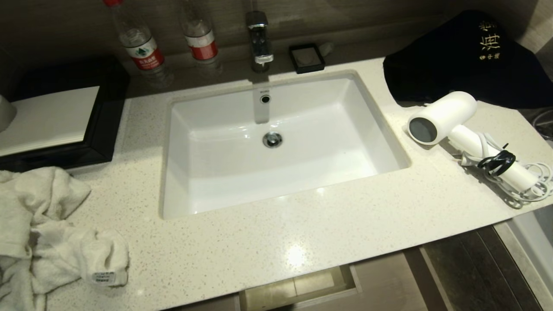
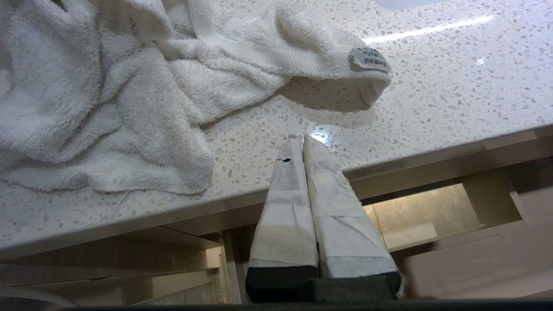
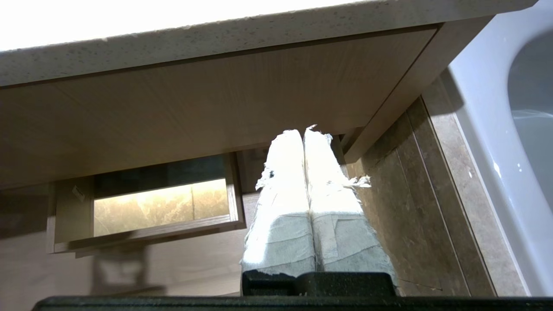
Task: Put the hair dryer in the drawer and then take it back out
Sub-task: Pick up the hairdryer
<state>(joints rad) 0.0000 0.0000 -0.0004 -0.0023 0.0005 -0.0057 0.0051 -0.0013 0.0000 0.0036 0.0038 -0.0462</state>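
The white hair dryer (image 1: 449, 115) lies on the speckled counter (image 1: 302, 224) right of the sink, its dark grey round end facing the basin and its white cord (image 1: 525, 179) bundled by a black tie. Under the counter's front edge the drawer (image 1: 302, 289) stands pulled out with nothing showing inside; its pale bottom appears in both wrist views (image 2: 425, 214) (image 3: 160, 207). My left gripper (image 2: 302, 137) is shut and holds nothing, at the counter's front edge near the towel. My right gripper (image 3: 302, 130) is shut and holds nothing, below the countertop beside the drawer. Neither arm shows in the head view.
A crumpled white towel (image 1: 47, 233) covers the counter's front left. A black cloth bag with gold lettering (image 1: 466, 60) lies behind the dryer. The white sink (image 1: 276, 142), faucet (image 1: 259, 39), two water bottles (image 1: 142, 43), a black soap dish (image 1: 306, 57) and a black tray (image 1: 56, 116) fill the back.
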